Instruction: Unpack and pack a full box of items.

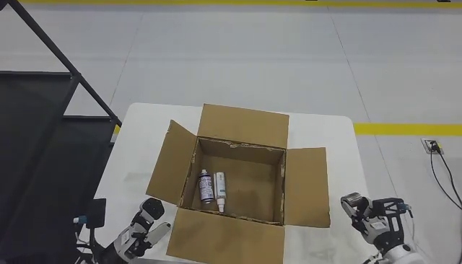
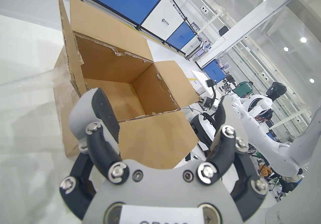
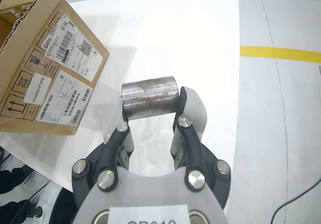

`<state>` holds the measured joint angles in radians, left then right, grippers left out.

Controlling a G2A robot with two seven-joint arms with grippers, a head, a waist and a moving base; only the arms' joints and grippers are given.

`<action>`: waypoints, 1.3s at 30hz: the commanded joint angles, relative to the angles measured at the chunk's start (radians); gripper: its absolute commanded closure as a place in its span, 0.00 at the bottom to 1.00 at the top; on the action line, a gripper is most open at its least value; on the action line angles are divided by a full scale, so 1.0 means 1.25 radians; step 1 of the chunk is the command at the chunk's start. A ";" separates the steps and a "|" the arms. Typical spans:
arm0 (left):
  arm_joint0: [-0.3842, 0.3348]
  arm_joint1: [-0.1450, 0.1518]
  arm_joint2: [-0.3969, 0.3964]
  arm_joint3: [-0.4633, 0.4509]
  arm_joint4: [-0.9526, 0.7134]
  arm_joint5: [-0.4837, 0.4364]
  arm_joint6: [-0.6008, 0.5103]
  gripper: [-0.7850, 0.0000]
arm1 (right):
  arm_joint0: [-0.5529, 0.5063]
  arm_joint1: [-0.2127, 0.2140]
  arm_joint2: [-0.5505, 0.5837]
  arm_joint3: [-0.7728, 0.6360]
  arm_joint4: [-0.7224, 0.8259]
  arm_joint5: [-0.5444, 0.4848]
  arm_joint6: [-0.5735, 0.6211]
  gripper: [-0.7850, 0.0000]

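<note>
The right gripper [image 3: 152, 105] is clamped on a cylinder [image 3: 150, 98]. This is a short, dull grey metal piece with rusty speckles. It lies crosswise between the fingertips, with its flat ends against the pads. It is held over the white table [image 3: 175, 34], near the right side of the box [image 3: 50, 71]. The left gripper [image 2: 160, 112] is spread wide with nothing in it, near the box's front left corner. The brown cardboard box stands with all four flaps folded out. On its floor, by the left wall, a dark bottle [image 1: 205, 186] and a white bottle [image 1: 221, 190] lie side by side.
</note>
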<state>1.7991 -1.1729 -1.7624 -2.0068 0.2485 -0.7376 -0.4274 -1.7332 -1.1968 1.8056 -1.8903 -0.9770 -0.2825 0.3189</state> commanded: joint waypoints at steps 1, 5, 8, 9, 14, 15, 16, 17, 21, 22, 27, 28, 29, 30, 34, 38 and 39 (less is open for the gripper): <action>0.000 0.000 0.000 0.000 0.000 0.000 0.000 0.00 | 0.000 0.000 0.000 0.000 0.000 0.000 0.000 1.00; 0.000 0.000 0.000 0.000 0.000 0.000 0.000 0.00 | 0.003 0.003 -0.002 0.001 -0.026 -0.021 0.004 1.00; 0.000 0.000 0.000 0.000 0.000 0.000 0.000 0.00 | 0.009 0.007 0.017 0.028 -0.007 -0.070 -0.001 1.00; 0.000 0.000 0.000 0.000 0.000 0.000 0.000 0.00 | 0.012 0.009 0.025 0.040 0.002 -0.091 0.001 1.00; -0.007 0.001 0.012 -0.006 0.015 0.018 0.003 0.00 | 0.040 0.022 0.045 0.104 0.035 -0.239 0.031 1.00; -0.008 0.001 0.015 -0.007 0.020 0.020 0.004 0.00 | 0.044 0.023 0.048 0.119 0.059 -0.268 0.017 1.00; -0.010 0.001 0.016 -0.008 0.026 0.026 0.008 0.00 | 0.045 0.024 0.054 0.137 0.088 -0.296 0.007 1.00; -0.010 0.001 0.018 -0.009 0.034 0.029 0.012 0.00 | 0.048 0.025 0.061 0.154 0.125 -0.318 0.002 1.00; -0.007 0.001 0.026 -0.009 0.051 0.036 0.028 0.00 | 0.051 0.032 0.075 0.179 0.280 -0.385 0.039 1.00; -0.006 0.001 0.028 -0.009 0.053 0.036 0.030 0.00 | 0.050 0.034 0.078 0.180 0.313 -0.391 0.053 1.00; 0.004 0.002 0.032 -0.014 0.065 0.032 0.043 0.00 | 0.052 0.044 0.067 0.175 0.564 -0.398 0.157 1.00; 0.007 0.002 0.032 -0.017 0.068 0.029 0.046 0.00 | 0.055 0.046 0.068 0.172 0.618 -0.385 0.177 1.00; 0.010 0.002 0.031 -0.019 0.070 0.028 0.049 0.00 | 0.058 0.048 0.064 0.165 0.674 -0.369 0.201 1.00; 0.013 0.002 0.031 -0.021 0.073 0.026 0.052 0.00 | 0.063 0.051 0.062 0.151 0.714 -0.363 0.232 1.00; 0.023 0.003 0.029 -0.021 0.081 0.018 0.066 0.00 | 0.075 0.060 0.066 0.103 0.826 -0.340 0.294 1.00; 0.035 0.003 0.021 -0.013 0.083 0.008 0.089 0.00 | 0.068 0.063 0.067 0.028 0.848 -0.333 0.310 1.00; 0.039 0.004 0.018 -0.011 0.080 0.005 0.094 0.00 | 0.067 0.064 0.061 0.007 0.854 -0.326 0.314 1.00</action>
<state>1.8432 -1.1686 -1.7358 -2.0233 0.3527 -0.7275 -0.3172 -1.6483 -1.1175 1.8879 -1.8550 0.0850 -0.7006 0.7088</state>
